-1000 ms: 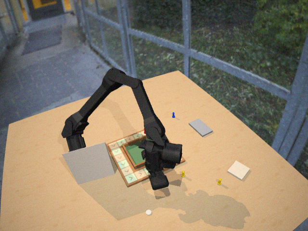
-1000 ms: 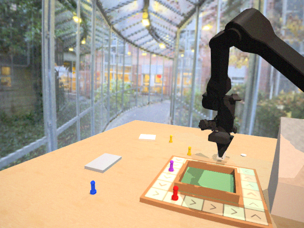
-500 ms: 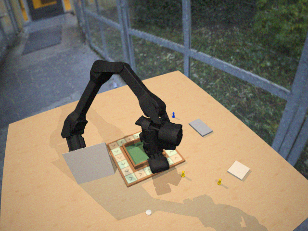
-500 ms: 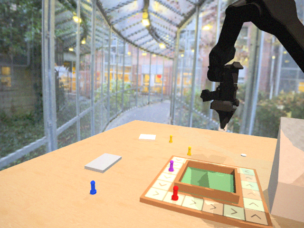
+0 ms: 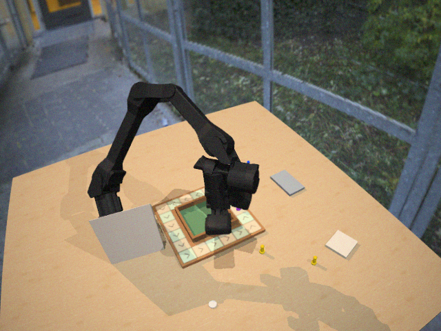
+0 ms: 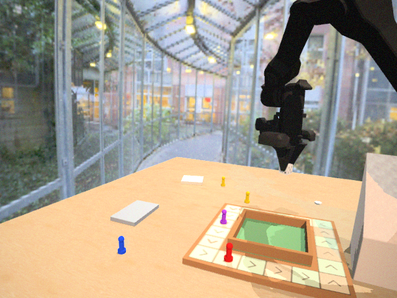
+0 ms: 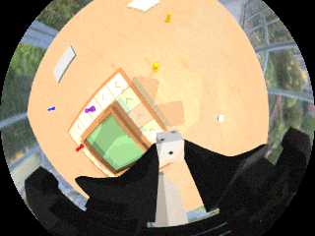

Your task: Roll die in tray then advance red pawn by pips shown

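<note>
My gripper [image 6: 286,170] [image 7: 168,145] is shut on the white die [image 6: 288,168] [image 7: 170,147] and holds it in the air, high above the board; in the top view the arm hides the die. The green-floored tray [image 6: 272,235] [image 7: 115,145] [image 5: 193,218] in the middle of the board is empty where it shows. The red pawn [image 6: 228,252] [image 7: 80,147] stands upright on the board's track, on the square after the near left corner in the exterior view; the arm hides it in the top view.
A purple pawn [image 6: 223,216] [image 7: 90,109] stands on the track. Off the board are a blue pawn [image 6: 121,245] [image 7: 51,109], two yellow pawns [image 5: 262,249] [image 5: 314,260], a grey slab [image 5: 287,182], a white tile [image 5: 341,243], a white disc [image 5: 212,304] and a large box [image 5: 128,233] beside the board.
</note>
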Available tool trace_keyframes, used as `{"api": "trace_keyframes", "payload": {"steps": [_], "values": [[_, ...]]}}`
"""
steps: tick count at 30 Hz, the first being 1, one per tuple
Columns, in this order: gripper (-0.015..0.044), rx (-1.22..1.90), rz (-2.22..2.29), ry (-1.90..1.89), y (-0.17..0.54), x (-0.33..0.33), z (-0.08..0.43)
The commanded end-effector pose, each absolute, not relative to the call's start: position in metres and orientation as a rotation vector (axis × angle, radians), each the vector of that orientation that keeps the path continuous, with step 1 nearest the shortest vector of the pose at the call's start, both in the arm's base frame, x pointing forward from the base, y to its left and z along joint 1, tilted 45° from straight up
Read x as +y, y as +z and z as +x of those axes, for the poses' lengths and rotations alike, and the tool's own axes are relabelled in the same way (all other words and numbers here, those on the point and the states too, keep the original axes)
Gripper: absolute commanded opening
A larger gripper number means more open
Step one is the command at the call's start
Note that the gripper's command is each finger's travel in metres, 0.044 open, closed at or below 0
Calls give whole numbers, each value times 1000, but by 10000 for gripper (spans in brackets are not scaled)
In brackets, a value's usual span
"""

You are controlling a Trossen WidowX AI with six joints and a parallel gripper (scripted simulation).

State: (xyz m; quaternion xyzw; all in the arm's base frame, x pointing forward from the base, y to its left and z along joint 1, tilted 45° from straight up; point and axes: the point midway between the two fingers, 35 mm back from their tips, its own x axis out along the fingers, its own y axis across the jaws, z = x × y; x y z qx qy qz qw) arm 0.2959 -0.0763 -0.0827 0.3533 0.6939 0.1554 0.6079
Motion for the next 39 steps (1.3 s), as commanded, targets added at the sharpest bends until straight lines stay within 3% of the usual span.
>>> {"api": "trace_keyframes", "payload": {"steps": [1,39], "values": [[0,1631,900,279,-75,-63,297],[0,1773,1596,-527,-11,48,284]]}}
